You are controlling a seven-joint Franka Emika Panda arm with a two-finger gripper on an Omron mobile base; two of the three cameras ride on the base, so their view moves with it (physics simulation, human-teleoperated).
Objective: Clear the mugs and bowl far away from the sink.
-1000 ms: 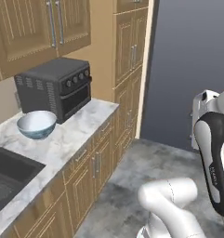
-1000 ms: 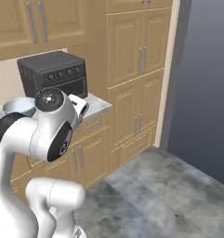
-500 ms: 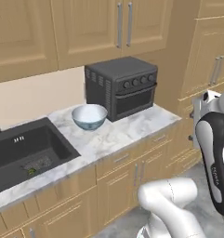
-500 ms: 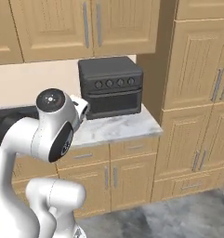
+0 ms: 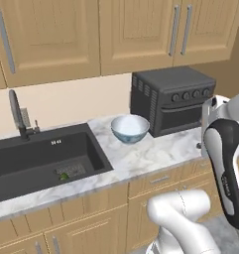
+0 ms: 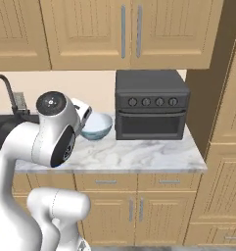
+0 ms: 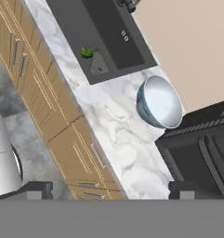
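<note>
With our pincer [image 7: 111, 189] spread wide and holding nothing, we should descend over the rim of the pale blue-grey round bowl [image 5: 130, 128], sitting on the marble surface [image 5: 155, 151] between the dark recessed sink [image 5: 36, 161] and the black toaster oven [image 5: 173, 99]

Arm: white jointed Franka arm with dark joints [image 5: 225, 173], folded upright, elbow raised high above its base
Wrist: white hand section [image 6: 80, 113], held up at upper-arm height
Gripper [image 7: 111, 189]: jaws spread wide, holding nothing
Fingertips [image 7: 39, 188]: small, dark, well apart
</note>
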